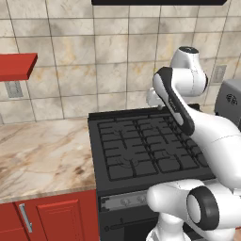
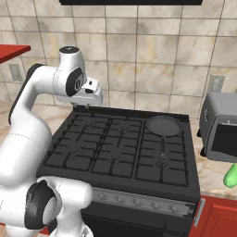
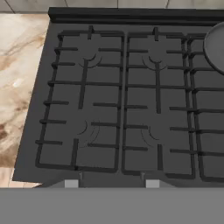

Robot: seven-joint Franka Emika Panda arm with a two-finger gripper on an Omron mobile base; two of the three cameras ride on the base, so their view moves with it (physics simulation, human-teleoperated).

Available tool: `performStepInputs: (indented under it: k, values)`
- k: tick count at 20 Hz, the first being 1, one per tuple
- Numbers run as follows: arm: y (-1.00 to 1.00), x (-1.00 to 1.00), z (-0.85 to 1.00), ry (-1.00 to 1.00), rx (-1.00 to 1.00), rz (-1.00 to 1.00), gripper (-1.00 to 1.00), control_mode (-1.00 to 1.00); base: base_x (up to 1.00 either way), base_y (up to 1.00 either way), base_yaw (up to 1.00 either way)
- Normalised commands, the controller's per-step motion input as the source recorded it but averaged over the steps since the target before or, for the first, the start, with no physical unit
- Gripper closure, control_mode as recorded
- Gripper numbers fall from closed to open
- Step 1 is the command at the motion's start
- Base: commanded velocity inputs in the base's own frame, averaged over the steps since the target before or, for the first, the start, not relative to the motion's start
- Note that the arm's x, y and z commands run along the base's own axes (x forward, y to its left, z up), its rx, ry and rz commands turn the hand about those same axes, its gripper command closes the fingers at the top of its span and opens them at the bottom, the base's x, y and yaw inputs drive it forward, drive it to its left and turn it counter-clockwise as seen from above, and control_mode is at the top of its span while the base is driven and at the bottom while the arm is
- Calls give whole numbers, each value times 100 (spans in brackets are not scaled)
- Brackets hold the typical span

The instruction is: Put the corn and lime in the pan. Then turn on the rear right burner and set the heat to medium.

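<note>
Right base view: gripper (image 2: 88, 105) hangs open and empty over the stove's back-left, pan (image 2: 164, 125) waiting rear right, corn (image 2: 230, 176) unpicked.

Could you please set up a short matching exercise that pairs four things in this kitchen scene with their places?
Things:
1. pan
2. corn
3. gripper
4. toaster

Places:
A. over the stove's rear left corner
B. on the counter right of the stove, by the wall
C. on the stove's rear right grate
D. at the counter's near right edge

Pairs: 1-C, 2-D, 3-A, 4-B
</note>
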Motion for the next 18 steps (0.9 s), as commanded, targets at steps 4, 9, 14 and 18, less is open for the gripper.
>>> performStepInputs:
  k: [4,9,14,18]
  values:
    - [-48,-15,0,0,0,-2,-100,-100,0,0,0]
    - [-86,-28,0,0,0,0,-100,-100,0,0,0]
    - [-99,-13,0,2,-3,0,-100,-100,0,0,0]
    - [-100,-1,-7,6,0,-2,-100,-100,0,0,0]
